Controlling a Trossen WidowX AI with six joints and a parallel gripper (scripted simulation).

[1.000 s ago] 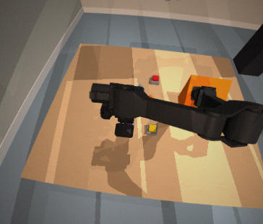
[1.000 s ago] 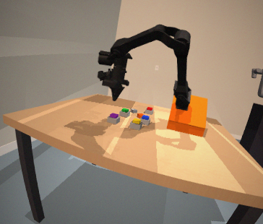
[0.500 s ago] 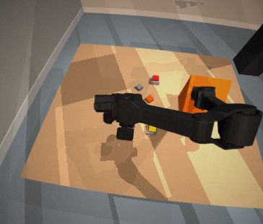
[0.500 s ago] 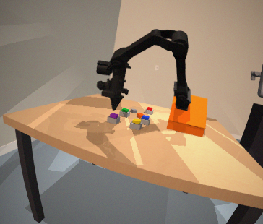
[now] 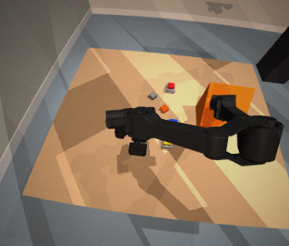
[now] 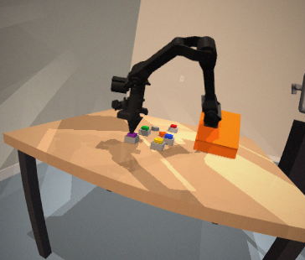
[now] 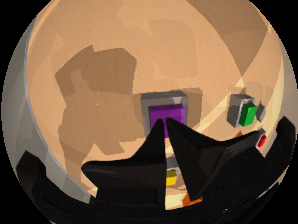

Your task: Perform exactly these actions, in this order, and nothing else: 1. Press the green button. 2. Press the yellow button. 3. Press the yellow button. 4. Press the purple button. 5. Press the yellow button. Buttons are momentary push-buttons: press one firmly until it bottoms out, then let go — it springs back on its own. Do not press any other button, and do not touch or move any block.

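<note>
so the arm is stretched out over the button cluster, with the gripper (image 6: 133,127) pointing straight down at the purple button (image 6: 131,135). fingers are pinched together with nothing between them, basically forming one blunt point. from the side camera the tip sits right at the top of the purple cap, and the wrist cam agrees: the dark fingertips overlap the lower edge of the purple button (image 7: 165,113) in its grey housing. whether it's actually making contact or pushing the cap down, i honestly can't tell, the side view is too small for that.

where everything else sits: the green button (image 6: 145,128) is just behind and to the right of purple in the side view, and it shows up on the right of the wrist view too (image 7: 249,113). the yellow button (image 6: 158,141) is nearer the camera than the blue button (image 6: 168,136), the two just beside each other. the red button (image 6: 173,126) is toward the back of the group. there's also a small orange block (image 5: 163,108) and a small grey block (image 5: 152,95) lying near the buttons, both apart from the gripper.

from the top camera the arm covers the purple and green buttons, and a bit of yellow (image 5: 166,144) peeks out underneath it. the arm's base stands on a big orange box (image 6: 219,135) on the wooden table (image 6: 240,184), well off to the right of the buttons.
</note>
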